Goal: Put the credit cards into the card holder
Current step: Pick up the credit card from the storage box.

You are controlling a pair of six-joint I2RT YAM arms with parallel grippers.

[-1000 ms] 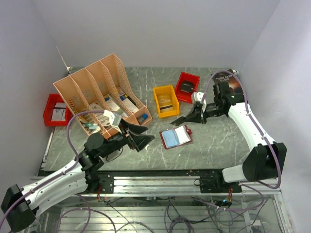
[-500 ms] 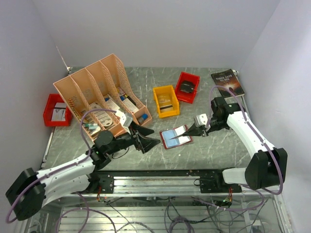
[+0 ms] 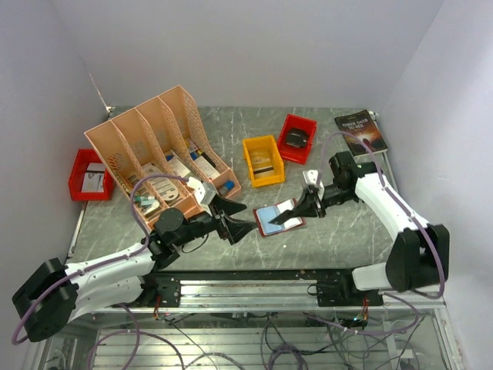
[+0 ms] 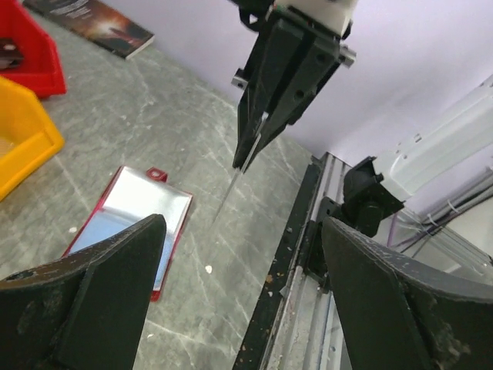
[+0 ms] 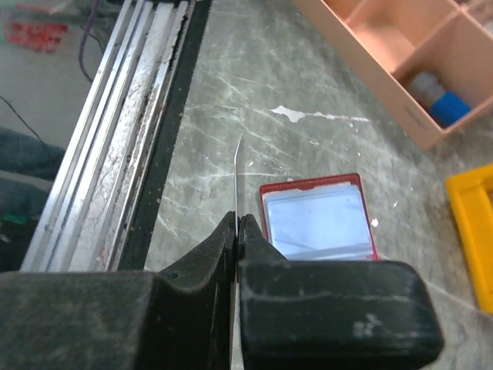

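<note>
The card holder (image 3: 279, 216) lies open on the table, red-rimmed with clear pockets up; it also shows in the left wrist view (image 4: 129, 225) and the right wrist view (image 5: 319, 219). My right gripper (image 3: 282, 224) is shut on one credit card, seen edge-on as a thin sliver (image 5: 237, 176), held over the holder's near edge. In the left wrist view the same gripper (image 4: 248, 158) hangs with the card (image 4: 225, 199) pointing down beside the holder. My left gripper (image 3: 243, 222) is open and empty, just left of the holder, its jaws wide apart (image 4: 243, 254).
A yellow bin (image 3: 263, 159) and a red bin (image 3: 296, 137) stand behind the holder. A dark book (image 3: 360, 131) lies at the back right. An orange file organizer (image 3: 162, 146) and another red bin (image 3: 88, 175) stand on the left. The table's front rail (image 5: 146, 139) is close.
My right gripper has carried the card nearer, to the holder's near edge. My left gripper has slid right, closer to the holder.
</note>
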